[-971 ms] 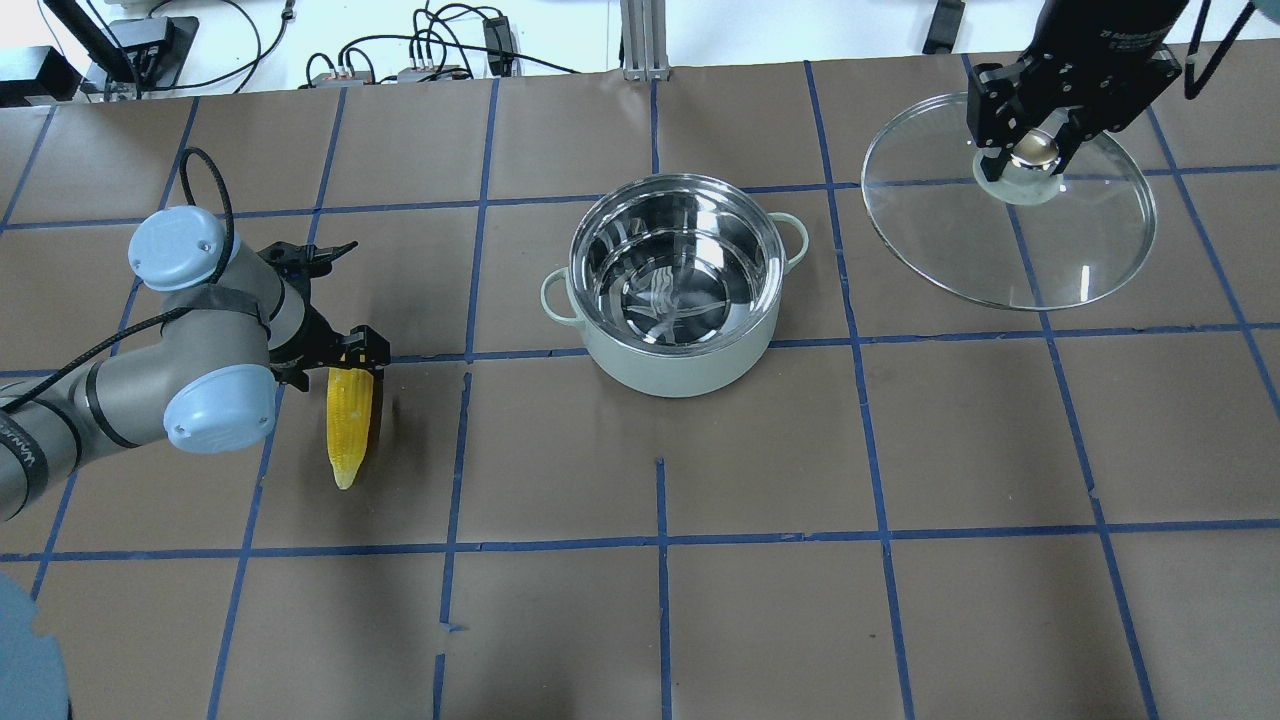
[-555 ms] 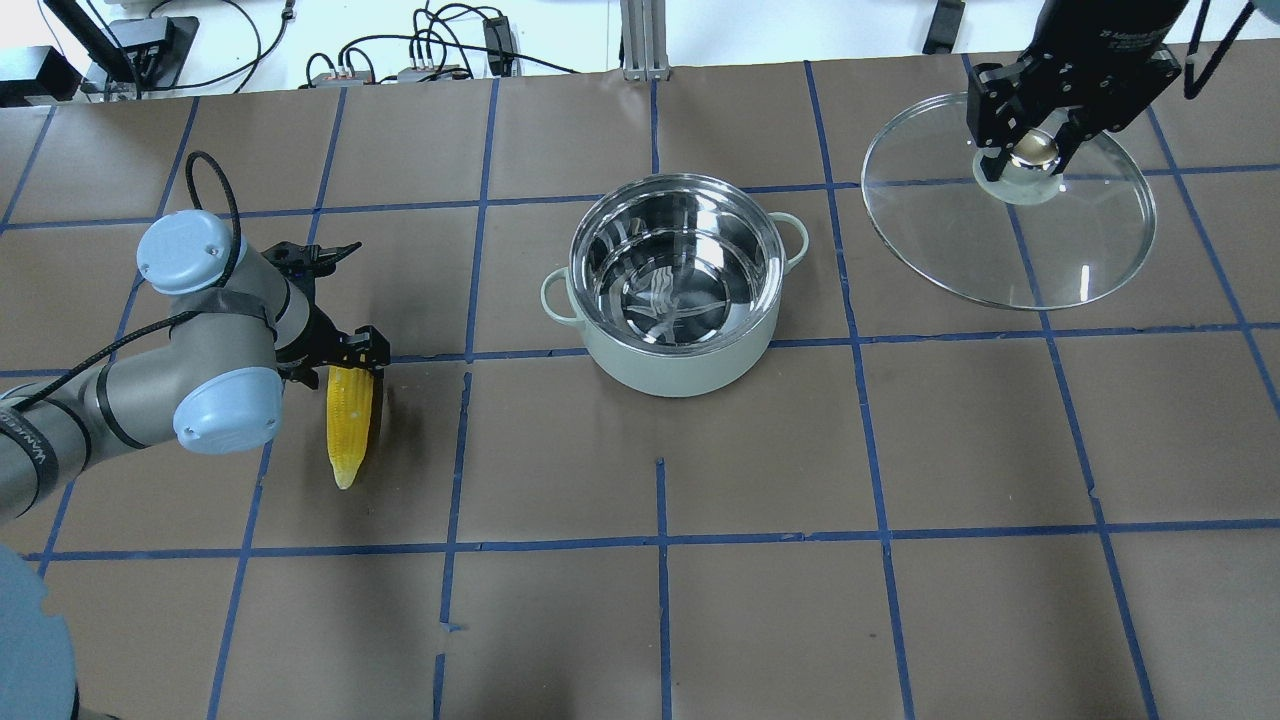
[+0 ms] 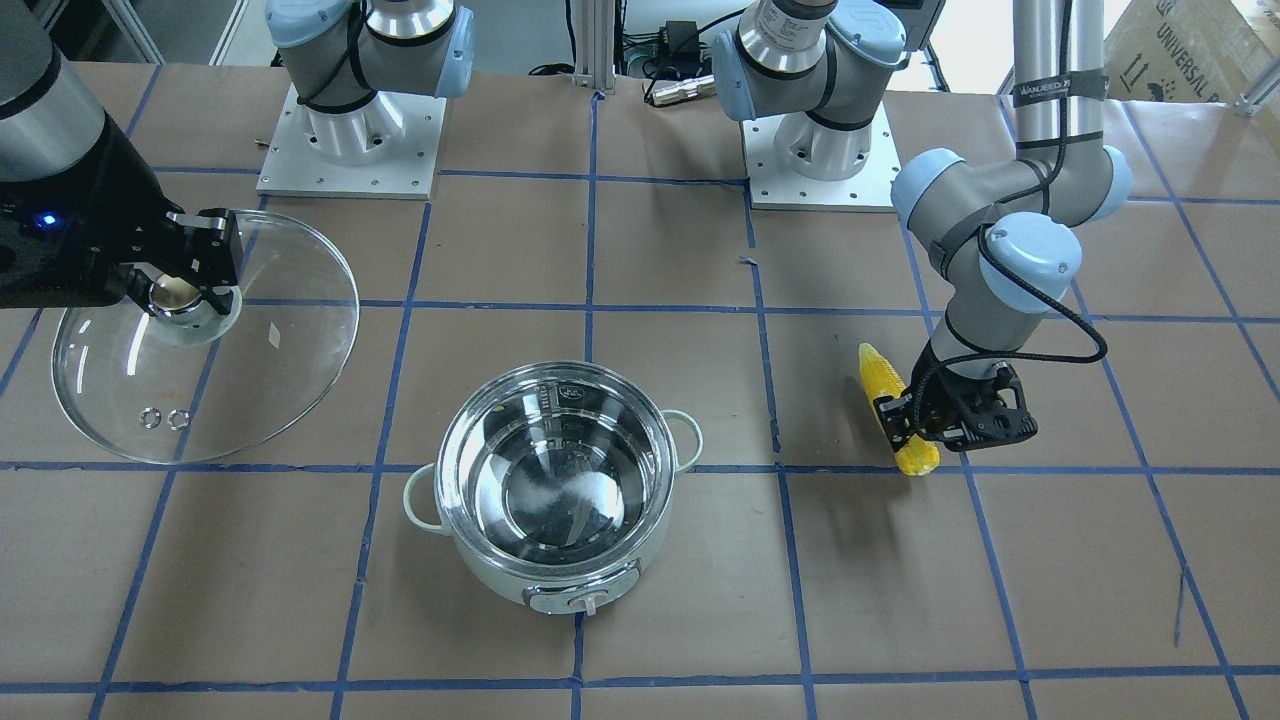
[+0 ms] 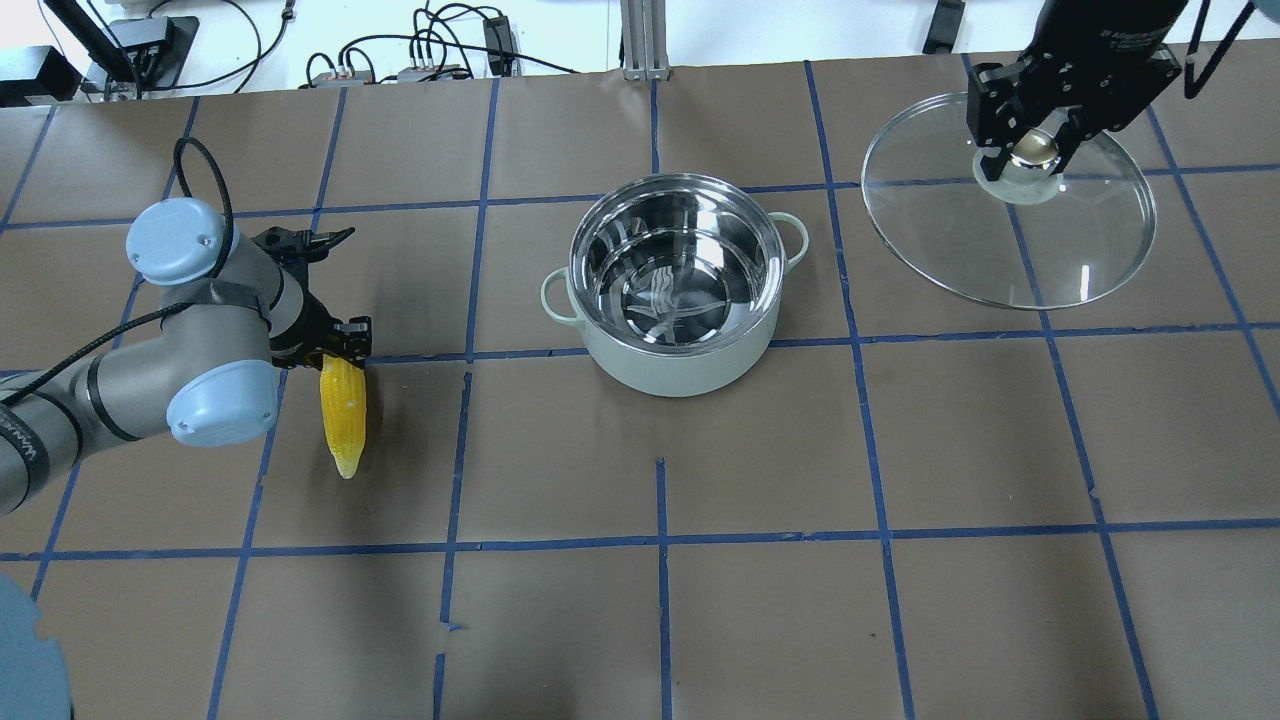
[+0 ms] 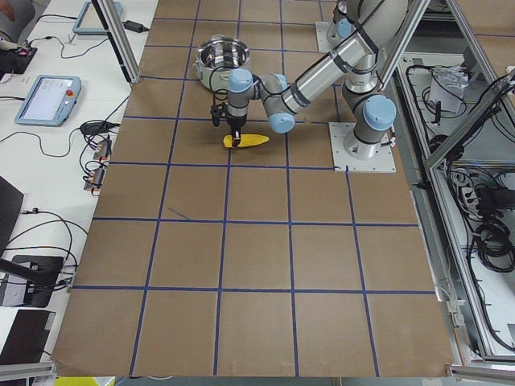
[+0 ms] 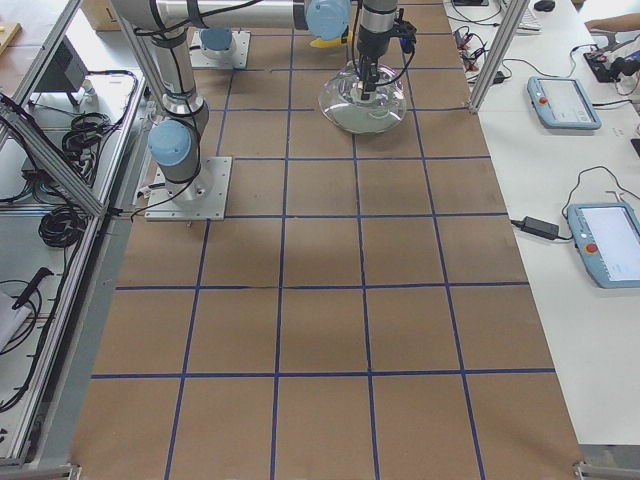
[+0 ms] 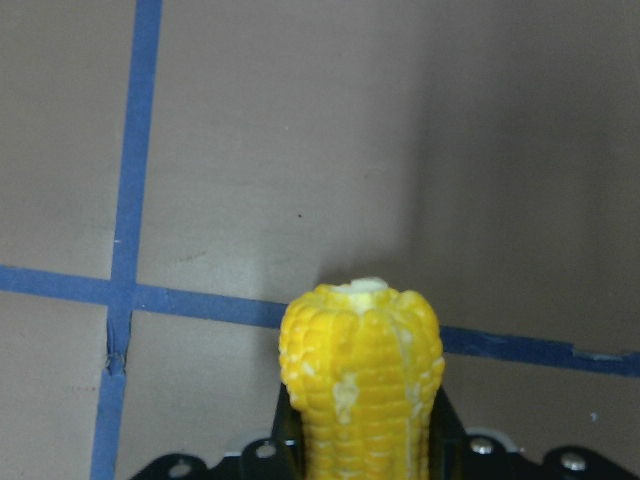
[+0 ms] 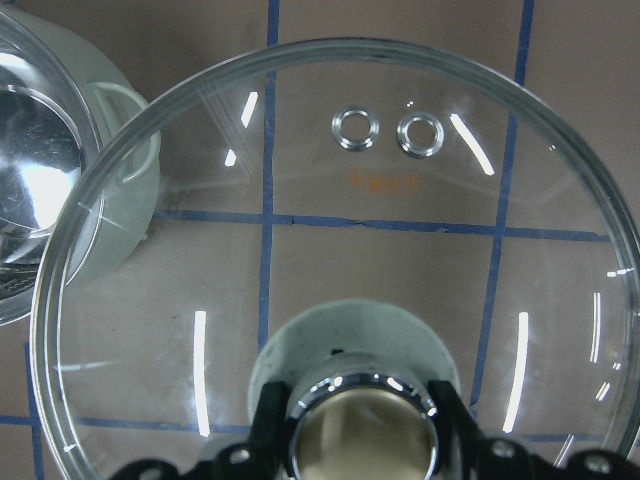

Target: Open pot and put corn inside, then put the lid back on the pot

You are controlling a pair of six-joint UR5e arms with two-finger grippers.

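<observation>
The mint-green pot stands open at the table's middle, its steel inside empty; it also shows in the front view. My left gripper is shut on the thick end of the yellow corn, left of the pot. The cob points toward the table's near side, close to the surface. The corn is at the bottom middle of the left wrist view and shows in the front view. My right gripper is shut on the beige knob of the glass lid. It holds the lid above the table, right of the pot.
Brown paper with a blue tape grid covers the table. Cables and boxes lie along the far edge. The two arm bases stand on the robot's side. Operator tablets lie on a side bench.
The left gripper's fingers have closed in on the corn's thick end, and the cob has shifted slightly left and toward the far side. The right gripper and lid have stayed put.
</observation>
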